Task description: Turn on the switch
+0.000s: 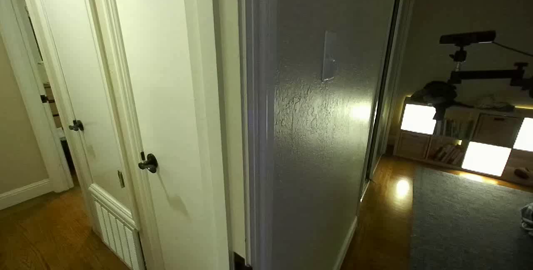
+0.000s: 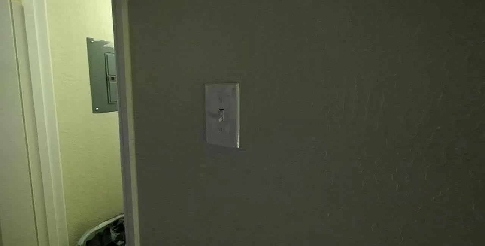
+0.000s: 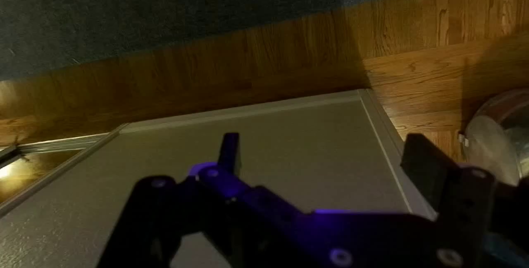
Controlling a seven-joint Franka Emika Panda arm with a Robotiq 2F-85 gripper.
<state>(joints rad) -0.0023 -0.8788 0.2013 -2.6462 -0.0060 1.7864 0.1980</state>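
Note:
The switch is a pale rectangular plate on the textured wall. It shows near the middle of an exterior view (image 2: 222, 115), where its small toggle lever slants downward. It also shows at a steep angle in an exterior view (image 1: 329, 55). My gripper (image 3: 322, 136) shows only in the wrist view. Its two dark fingers stand wide apart with nothing between them. The wall's lower part, baseboard and floor lie beyond the fingers. The switch is out of the wrist view, so I cannot tell how far the gripper is from it.
A door frame (image 1: 262, 116) borders the switch wall (image 1: 316, 157). A white door with a dark knob (image 1: 148, 163) stands beside it. A grey electrical panel (image 2: 103, 75) is through the doorway. A camera on an arm (image 1: 468, 38) stands across the room. A grey rug (image 3: 165, 8) covers the floor.

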